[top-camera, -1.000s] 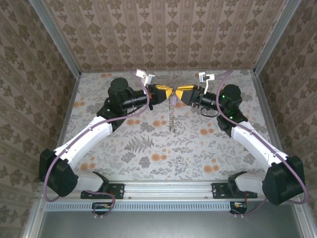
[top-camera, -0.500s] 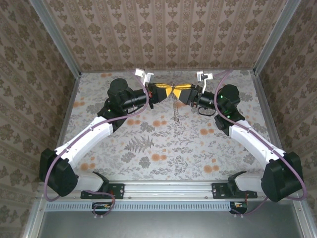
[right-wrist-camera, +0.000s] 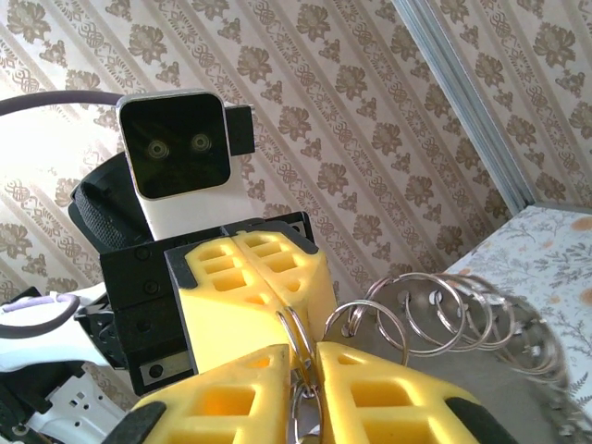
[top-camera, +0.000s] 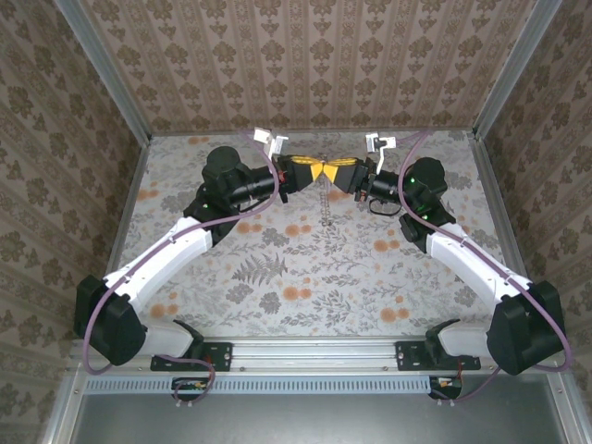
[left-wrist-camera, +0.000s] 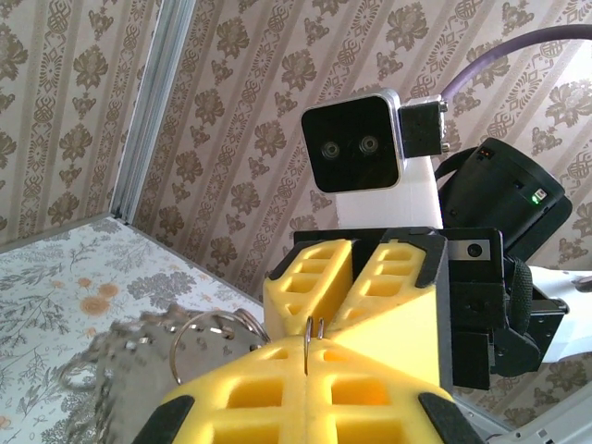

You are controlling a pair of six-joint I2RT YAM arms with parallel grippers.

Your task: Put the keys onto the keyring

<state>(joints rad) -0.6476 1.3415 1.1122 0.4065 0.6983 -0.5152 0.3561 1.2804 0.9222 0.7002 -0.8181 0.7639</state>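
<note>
My two grippers meet tip to tip above the far middle of the table. The left gripper (top-camera: 316,171) is shut on a thin wire ring of the keyring (left-wrist-camera: 306,335), which pokes out between its yellow fingers. The right gripper (right-wrist-camera: 305,356) faces it, jaws drawn in on the same double ring, with a smaller ring lower in the gap. The keyring (top-camera: 326,205) is a string of linked silvery rings; it dangles from the grippers toward the table. More of its rings hang below the grippers. The keys are out of view.
Patterned walls close in the back and sides, with a metal corner post (top-camera: 495,83) at the far right. The floral table top (top-camera: 305,268) lies below the hanging rings. Both white arms reach in from the near rail (top-camera: 314,356).
The right gripper's jaws have narrowed onto the ring. Both grippers have hardly moved, and the hanging string of rings still dangles from them.
</note>
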